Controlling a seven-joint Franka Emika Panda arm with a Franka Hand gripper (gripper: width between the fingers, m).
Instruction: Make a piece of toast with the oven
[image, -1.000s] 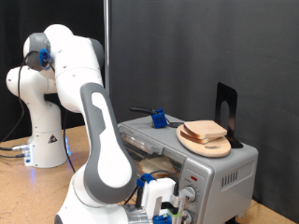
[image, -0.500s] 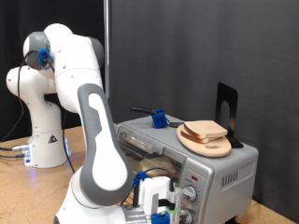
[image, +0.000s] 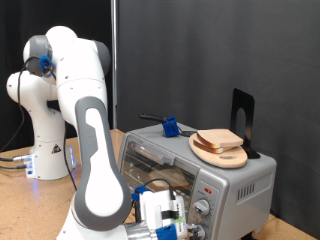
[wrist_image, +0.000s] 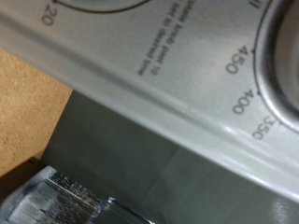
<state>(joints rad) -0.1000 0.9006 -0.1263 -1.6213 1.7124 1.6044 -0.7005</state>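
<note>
Exterior view: I see the gripper (image: 170, 222) low at the oven (image: 200, 160) front, near the knobs (image: 203, 207); can't tell if jaws are apart or together. Toast (image: 221, 139) sits on a wooden plate (image: 218, 152) atop the oven, well above the jaws.
Wrist view: oven panel (wrist_image: 177, 84) w/ temp numbers fills the upper right of the frame, v. close; one finger (wrist_image: 65, 201) shows.

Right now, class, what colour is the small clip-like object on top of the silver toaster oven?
Blue. The small clip-like object shows best in the exterior view, atop the silver toaster oven.
</note>
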